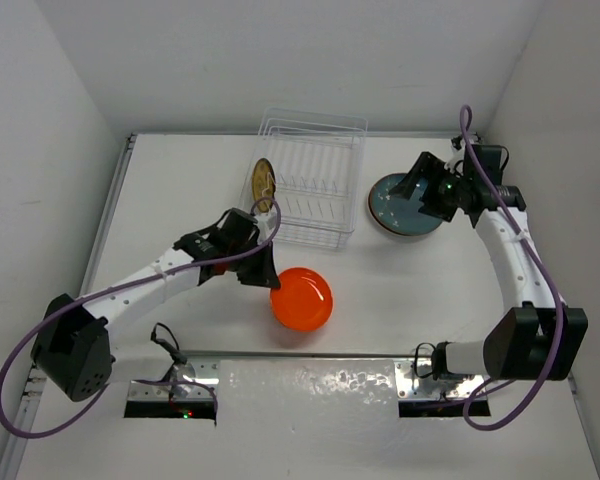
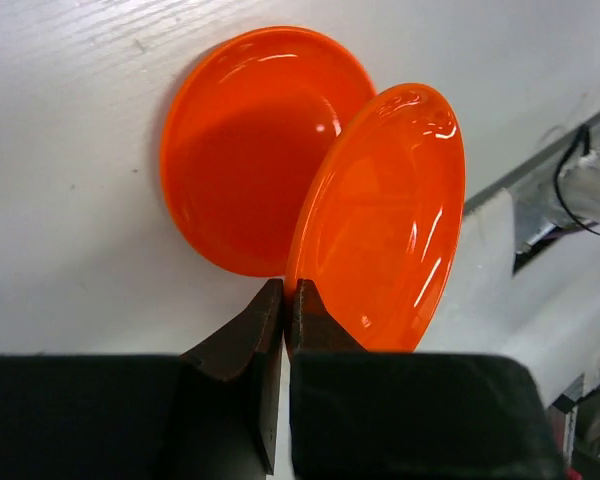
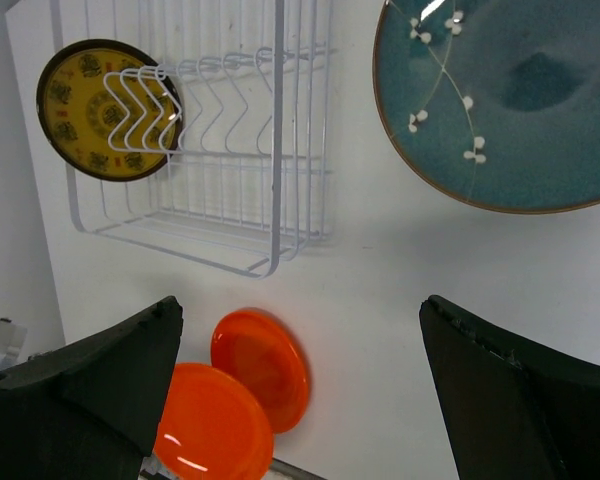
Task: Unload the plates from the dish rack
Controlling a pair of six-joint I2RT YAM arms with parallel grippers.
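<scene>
Surface (image 1: pixel 180 200) is carrying everything except the orange plate held up by the left gripper. Dish rack (image 1: pixel 310 190) is sitting just ahead of the left gripper (image 2: pixel 283 300) and is holding only one item: the yellow-brown plate (image 1: pixel 264 182), standing on edge in the end slot nearest that gripper. Teal plate (image 3: pixel 510 100) is lying flat on the surface outside the rack, ahead of the right gripper (image 3: pixel 300 310). The right gripper is hanging wide apart, gripping nothing. The left gripper is pinching the rim of an orange plate (image 2: pixel 385 220), clamped narrow and holding it tilted on edge. Second orange plate (image 2: pixel 245 150) is lying flat just beyond it, overlapping it in the left wrist view.
</scene>
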